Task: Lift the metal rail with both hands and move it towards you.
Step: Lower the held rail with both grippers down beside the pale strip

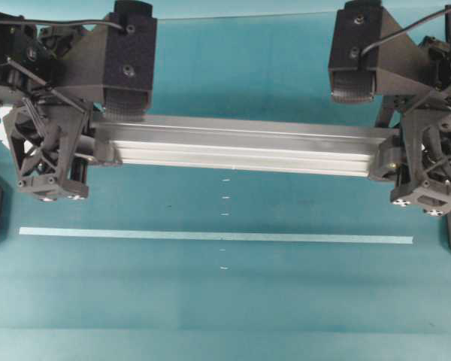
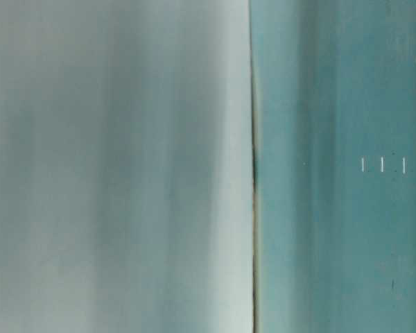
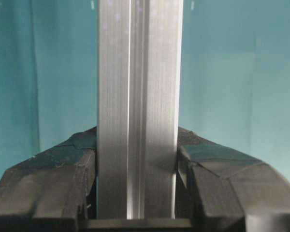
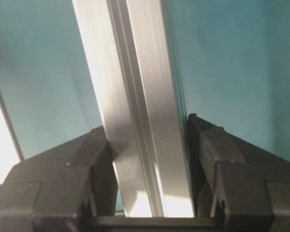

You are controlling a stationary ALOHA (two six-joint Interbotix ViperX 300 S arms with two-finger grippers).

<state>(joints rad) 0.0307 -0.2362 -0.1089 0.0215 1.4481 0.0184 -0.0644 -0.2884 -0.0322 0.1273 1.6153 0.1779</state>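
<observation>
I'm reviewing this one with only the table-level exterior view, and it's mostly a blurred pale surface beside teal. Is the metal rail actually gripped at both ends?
Observer: Yes. In the left wrist view the left gripper has its fingers pressed against both sides of the metal rail.
Operator: And the other end?
Observer: Same in the right wrist view: the right gripper is shut on the rail, fingers tight to its sides.
Operator: Where does the rail sit relative to the tape strip?
Observer: Overhead, the rail runs roughly parallel to the pale tape strip, on the far side of it, with bare teal table between them.
</observation>
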